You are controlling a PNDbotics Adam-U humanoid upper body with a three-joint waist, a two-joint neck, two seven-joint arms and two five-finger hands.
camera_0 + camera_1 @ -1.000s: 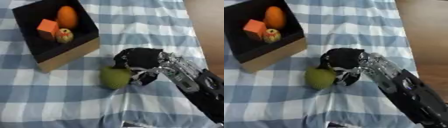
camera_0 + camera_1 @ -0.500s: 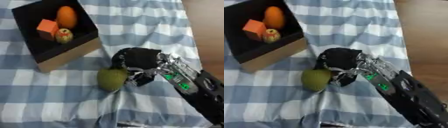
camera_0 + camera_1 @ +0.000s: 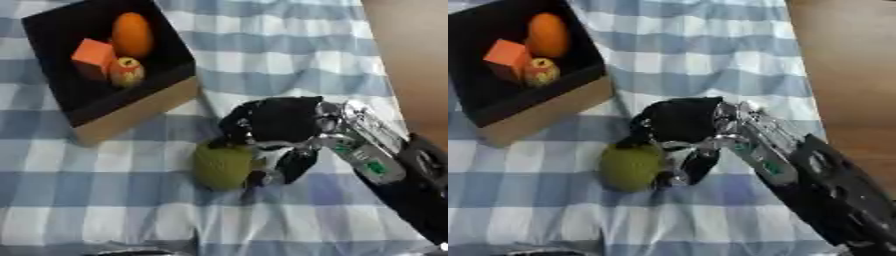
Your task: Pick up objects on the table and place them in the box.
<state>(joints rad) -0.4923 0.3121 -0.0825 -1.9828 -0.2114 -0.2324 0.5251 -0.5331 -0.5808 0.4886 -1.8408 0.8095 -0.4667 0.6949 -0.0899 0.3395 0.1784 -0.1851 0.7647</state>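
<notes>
On the blue-and-white checked table (image 3: 289, 60), the black right hand (image 3: 278, 127) curls its fingers (image 3: 236, 125) and thumb around the round olive-green fruit (image 3: 221, 165), just beside the black-lined cardboard box (image 3: 140, 107) holding an orange oval fruit (image 3: 132, 35), an orange cube (image 3: 93, 57) and a small apple (image 3: 126, 72).

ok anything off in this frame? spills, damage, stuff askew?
Nothing spilled or damaged. The box sits askew to the checked cloth, which is creased near the green fruit. The right hand is at the fruit, fingers curled against it. Three orange and red items lie inside the box.
</notes>
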